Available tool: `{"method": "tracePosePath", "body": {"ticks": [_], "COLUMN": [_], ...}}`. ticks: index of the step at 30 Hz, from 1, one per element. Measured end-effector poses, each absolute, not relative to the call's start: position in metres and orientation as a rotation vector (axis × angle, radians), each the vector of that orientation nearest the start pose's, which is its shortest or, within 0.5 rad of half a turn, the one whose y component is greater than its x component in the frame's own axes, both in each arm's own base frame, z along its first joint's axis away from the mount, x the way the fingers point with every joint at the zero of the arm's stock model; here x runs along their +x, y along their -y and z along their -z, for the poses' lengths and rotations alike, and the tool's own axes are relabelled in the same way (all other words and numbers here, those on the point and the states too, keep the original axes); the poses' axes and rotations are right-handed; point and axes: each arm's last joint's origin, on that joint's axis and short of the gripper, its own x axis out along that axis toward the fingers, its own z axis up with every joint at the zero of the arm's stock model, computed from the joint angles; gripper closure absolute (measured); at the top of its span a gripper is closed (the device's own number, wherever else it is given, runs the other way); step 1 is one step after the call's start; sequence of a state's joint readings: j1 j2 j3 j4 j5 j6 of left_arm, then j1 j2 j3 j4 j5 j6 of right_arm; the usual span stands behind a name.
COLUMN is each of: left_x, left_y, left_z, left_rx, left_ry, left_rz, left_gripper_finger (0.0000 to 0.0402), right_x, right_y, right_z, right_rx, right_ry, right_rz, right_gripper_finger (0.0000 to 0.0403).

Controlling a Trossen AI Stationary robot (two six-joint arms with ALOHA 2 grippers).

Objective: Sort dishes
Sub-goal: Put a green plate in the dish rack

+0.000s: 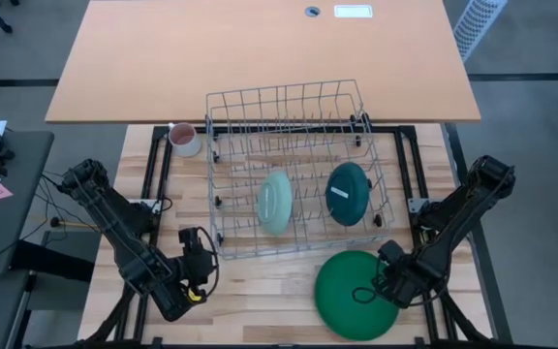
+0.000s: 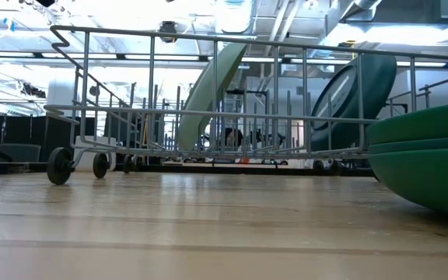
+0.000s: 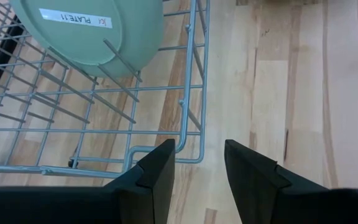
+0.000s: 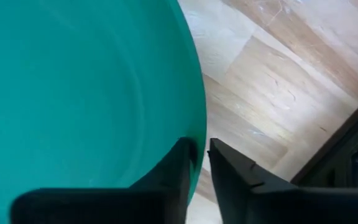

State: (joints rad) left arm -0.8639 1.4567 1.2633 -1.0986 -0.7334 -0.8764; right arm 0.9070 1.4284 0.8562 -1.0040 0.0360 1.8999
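A stack of large dark green plates [image 1: 352,296] lies on the table near its front right; it also shows in the low view [image 2: 430,167]. My right gripper [image 1: 387,281] is shut on the rim of the top plate [image 4: 92,93] at the stack's right side. A pale mint plate [image 1: 275,202] and a dark teal plate [image 1: 348,192] stand on edge between the wires of the wire rack [image 1: 289,97]. My left gripper [image 3: 199,152] is open and empty just off the rack's near left corner [image 3: 188,146]. My right gripper pinches the top green plate's rim [image 4: 197,134] on the plate's right side. One finger [image 4: 179,165] lies over the plate's inner face and the other finger [image 4: 229,171] outside the rim. The fingers point almost straight down. The plate lies on the stack.
A small pinkish-white mug [image 1: 183,139] stands off the rack's far left corner. The rack stands on small wheels [image 2: 59,165]. Bare wood lies between the rack's near side and the table's front edge, left of the green stack.
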Motion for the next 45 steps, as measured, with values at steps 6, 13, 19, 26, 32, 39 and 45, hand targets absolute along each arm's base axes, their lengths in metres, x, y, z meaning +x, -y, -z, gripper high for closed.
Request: {"method": "tracePosePath", "body": {"ticks": [6,13,19,26,32,39,45], "left_x": [0.189,0.189,0.189,0.189,0.19,0.195,0.202], "left_y": [0.191,0.191,0.191,0.191,0.189,0.184,0.177], "left_z": [-0.292,-0.292,-0.292,-0.293,-0.294,-0.294,-0.294], "left_rx": [0.1,0.106,0.106,0.138,0.206,0.269,0.311], "left_ry": [-0.824,-0.813,-0.813,-0.81,-0.783,-0.781,-0.796], "left_rz": [-0.267,-0.27,-0.27,-0.264,-0.272,-0.281,-0.292], "left_gripper_finger": [0.0269,0.0269,0.0269,0.0269,0.0269,0.0269,0.0269], "right_x": [0.136,0.136,0.139,0.141,0.141,0.138,0.139], "right_y": [-0.173,-0.173,-0.175,-0.177,-0.176,-0.172,-0.173], "right_z": [-0.186,-0.188,-0.203,-0.226,-0.231,-0.216,-0.216], "right_rx": [0.746,0.73,0.695,0.649,0.601,0.586,0.565], "right_ry": [-1.398,-1.403,-1.396,-1.379,-1.393,-1.396,-1.403], "right_rz": [0.772,0.768,0.762,0.758,0.745,0.756,0.713], "right_gripper_finger": [0.0393,0.0396,0.0401,0.0401,0.0402,0.0402,0.0402]}}
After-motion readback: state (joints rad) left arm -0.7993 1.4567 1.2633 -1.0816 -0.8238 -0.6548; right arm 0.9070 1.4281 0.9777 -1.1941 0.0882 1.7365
